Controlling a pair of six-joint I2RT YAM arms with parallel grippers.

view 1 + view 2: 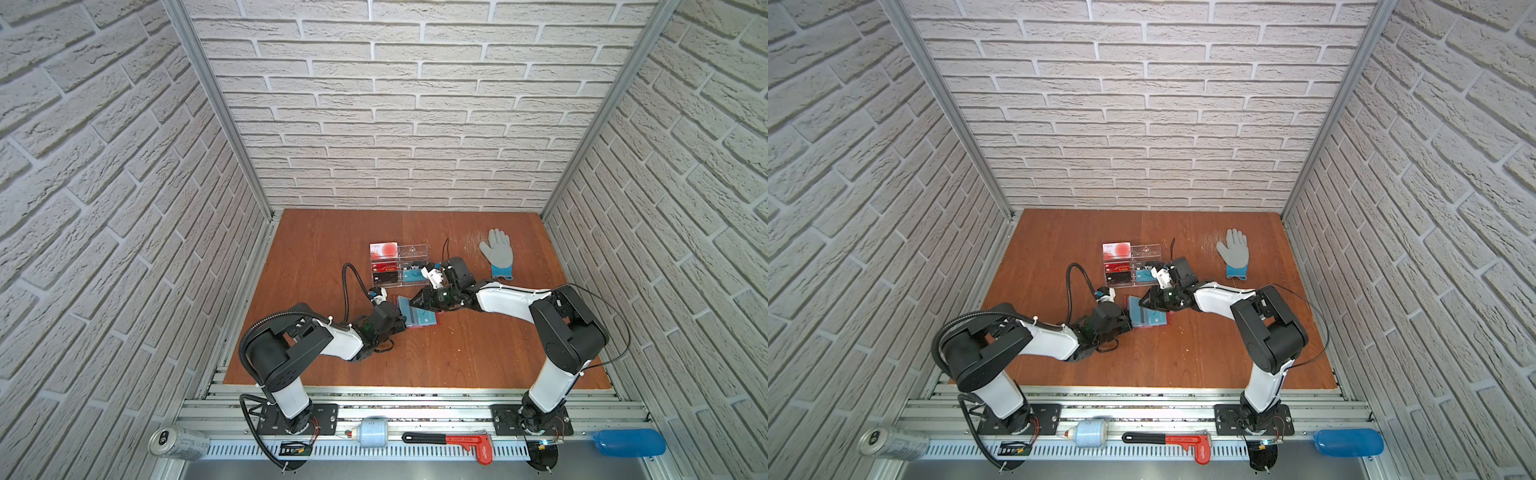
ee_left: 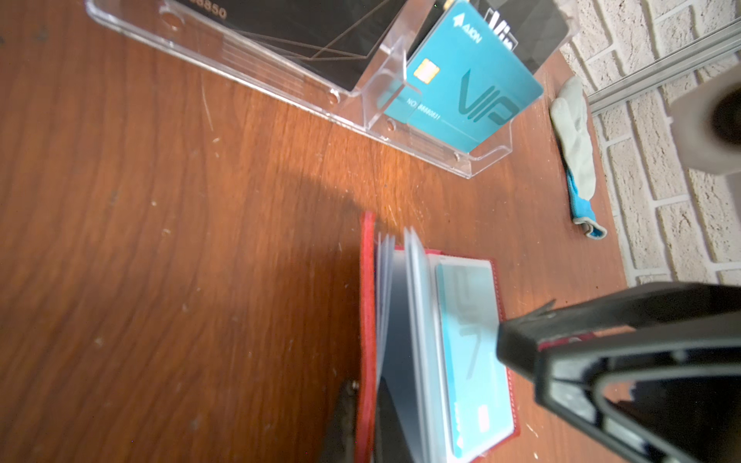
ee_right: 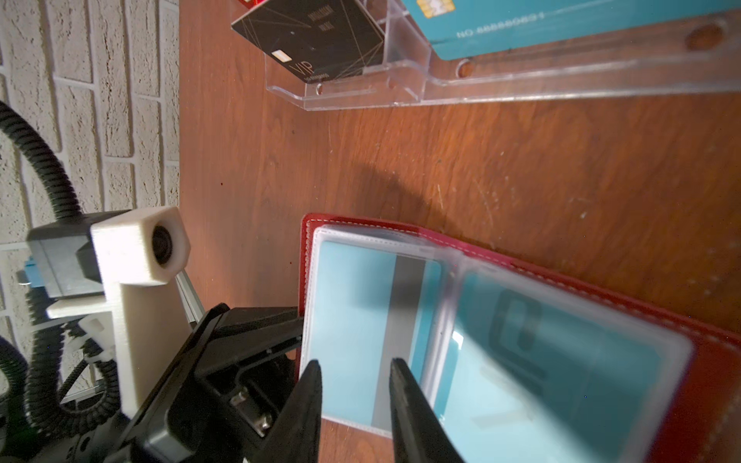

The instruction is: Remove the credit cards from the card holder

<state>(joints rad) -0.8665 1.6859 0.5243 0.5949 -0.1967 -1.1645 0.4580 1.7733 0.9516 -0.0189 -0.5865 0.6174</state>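
Note:
The red card holder point(image 1: 428, 327) point(image 1: 1157, 327) lies open on the wooden table, its clear sleeves fanned up. My left gripper point(image 1: 401, 323) point(image 2: 365, 405) is shut on its left cover point(image 2: 367, 300). A pale blue credit card with a dark stripe point(image 3: 357, 304) sits in the left sleeve. A teal credit card point(image 3: 561, 381) point(image 2: 469, 360) sits in the right sleeve. My right gripper point(image 1: 414, 303) point(image 3: 356, 366) hovers open just over the striped card, with nothing between its fingers.
A clear acrylic stand point(image 1: 411, 251) point(image 2: 377, 96) with red, black and teal VIP cards stands just behind the holder. A grey and blue glove point(image 1: 496, 253) lies at the back right. A can point(image 1: 178, 442), a red wrench point(image 1: 457, 442) and a blue bottle point(image 1: 627, 442) rest on the front rail.

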